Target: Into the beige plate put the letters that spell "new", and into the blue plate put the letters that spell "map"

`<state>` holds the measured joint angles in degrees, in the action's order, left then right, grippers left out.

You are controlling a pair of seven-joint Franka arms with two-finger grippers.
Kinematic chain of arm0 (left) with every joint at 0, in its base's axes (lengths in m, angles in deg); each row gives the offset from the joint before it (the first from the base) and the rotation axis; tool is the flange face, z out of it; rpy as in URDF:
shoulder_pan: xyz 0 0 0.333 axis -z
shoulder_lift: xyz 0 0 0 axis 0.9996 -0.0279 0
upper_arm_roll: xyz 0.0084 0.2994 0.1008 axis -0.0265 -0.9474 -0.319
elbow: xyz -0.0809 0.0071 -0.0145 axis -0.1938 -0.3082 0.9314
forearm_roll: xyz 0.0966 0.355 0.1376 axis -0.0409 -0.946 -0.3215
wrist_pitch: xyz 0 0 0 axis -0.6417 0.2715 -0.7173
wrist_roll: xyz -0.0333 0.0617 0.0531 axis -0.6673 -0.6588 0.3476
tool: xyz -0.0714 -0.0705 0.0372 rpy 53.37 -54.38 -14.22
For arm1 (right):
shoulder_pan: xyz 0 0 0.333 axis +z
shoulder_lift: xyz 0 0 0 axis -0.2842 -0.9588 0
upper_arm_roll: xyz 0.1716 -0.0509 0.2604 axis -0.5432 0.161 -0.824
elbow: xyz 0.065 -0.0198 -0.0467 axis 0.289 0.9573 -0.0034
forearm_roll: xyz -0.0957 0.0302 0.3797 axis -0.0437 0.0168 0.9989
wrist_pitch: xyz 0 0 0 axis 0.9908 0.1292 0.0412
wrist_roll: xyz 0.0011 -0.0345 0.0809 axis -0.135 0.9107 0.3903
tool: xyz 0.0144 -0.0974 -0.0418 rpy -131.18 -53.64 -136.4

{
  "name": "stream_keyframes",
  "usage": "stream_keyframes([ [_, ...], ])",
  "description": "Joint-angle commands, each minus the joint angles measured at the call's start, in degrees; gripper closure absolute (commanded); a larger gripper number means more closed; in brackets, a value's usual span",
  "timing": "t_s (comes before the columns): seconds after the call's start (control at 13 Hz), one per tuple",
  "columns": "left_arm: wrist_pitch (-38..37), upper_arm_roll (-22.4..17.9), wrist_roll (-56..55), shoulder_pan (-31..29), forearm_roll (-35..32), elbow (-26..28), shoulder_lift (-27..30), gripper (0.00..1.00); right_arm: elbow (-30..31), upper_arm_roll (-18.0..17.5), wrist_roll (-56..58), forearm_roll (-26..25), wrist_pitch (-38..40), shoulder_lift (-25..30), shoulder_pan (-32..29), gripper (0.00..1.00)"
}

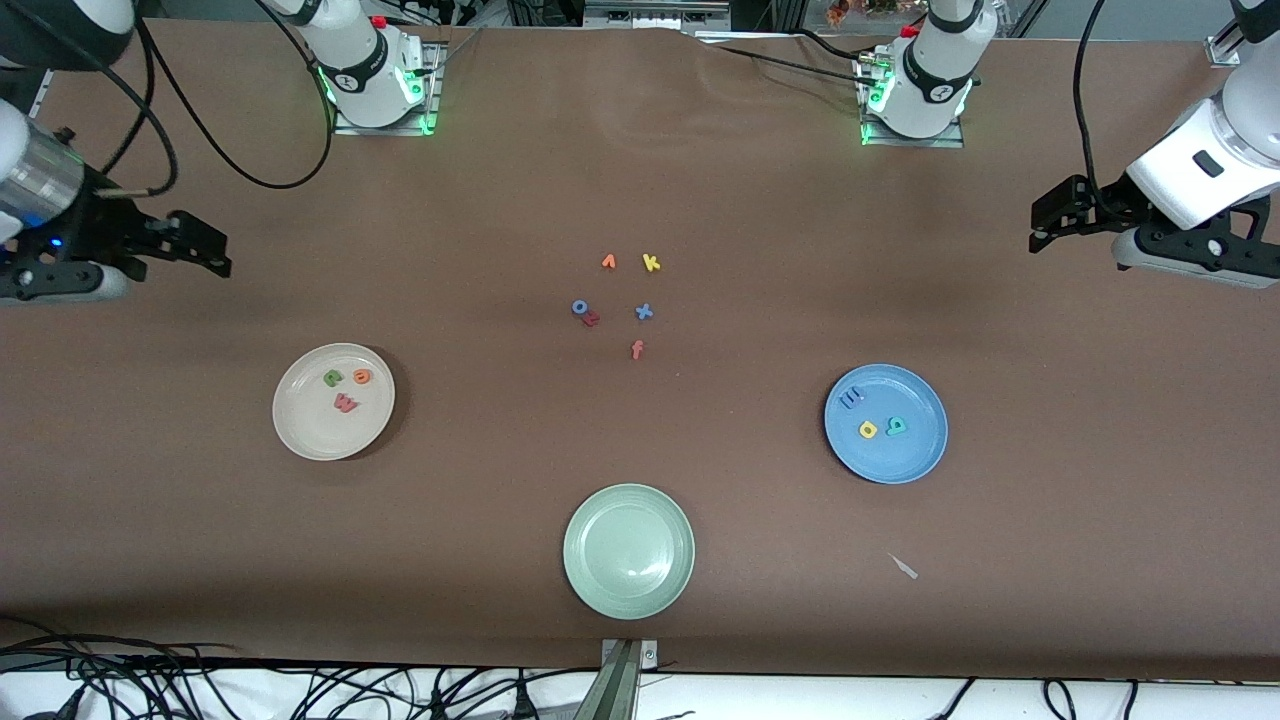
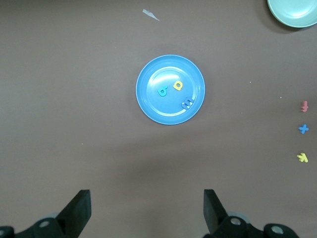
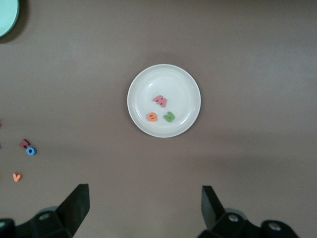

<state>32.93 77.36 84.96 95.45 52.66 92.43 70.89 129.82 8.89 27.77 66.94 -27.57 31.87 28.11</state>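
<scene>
The beige plate (image 1: 320, 435) lies toward the right arm's end of the table, and in it are the olive-green n (image 1: 332, 377), the orange e (image 1: 362, 376) and the pinkish-red w (image 1: 346, 402). The blue plate (image 1: 900, 462), toward the left arm's end, holds the blue m (image 1: 852, 398), the yellow a (image 1: 868, 429) and the teal p (image 1: 897, 425). My right gripper (image 1: 218, 252) hangs open and empty over bare table at its end, away from the beige plate (image 3: 143, 94). My left gripper (image 1: 1040, 228) is likewise open and empty, off from the blue plate (image 2: 151, 106).
A pale green plate (image 1: 628, 590) sits near the front edge at mid-table. Loose letters lie in the middle: orange v (image 1: 608, 262), yellow k (image 1: 651, 262), blue o (image 1: 579, 307), blue x (image 1: 644, 312), red-orange f (image 1: 637, 349). A small pale scrap (image 1: 903, 566) lies nearer the camera than the blue plate.
</scene>
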Motion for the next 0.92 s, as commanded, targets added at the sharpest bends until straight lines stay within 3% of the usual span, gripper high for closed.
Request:
stream_keyframes([
  [0.0,-1.6,0.4,-1.0,0.1,-1.6,-2.4,-1.1,0.00,-0.5,-0.4,1.4,-0.5,1.7,-0.1,-0.8,0.00],
  [0.46,-1.7,0.4,-0.9,0.1,-1.2,-2.5,-1.2,0.00,-1.4,-0.4,0.7,-1.0,2.7,-0.8,0.4,0.00],
  [0.84,-1.7,0.4,-1.1,0.3,-1.3,-2.4,-1.3,0.00,-3.2,-0.5,0.7,-4.5,2.2,-1.9,0.4,0.00],
])
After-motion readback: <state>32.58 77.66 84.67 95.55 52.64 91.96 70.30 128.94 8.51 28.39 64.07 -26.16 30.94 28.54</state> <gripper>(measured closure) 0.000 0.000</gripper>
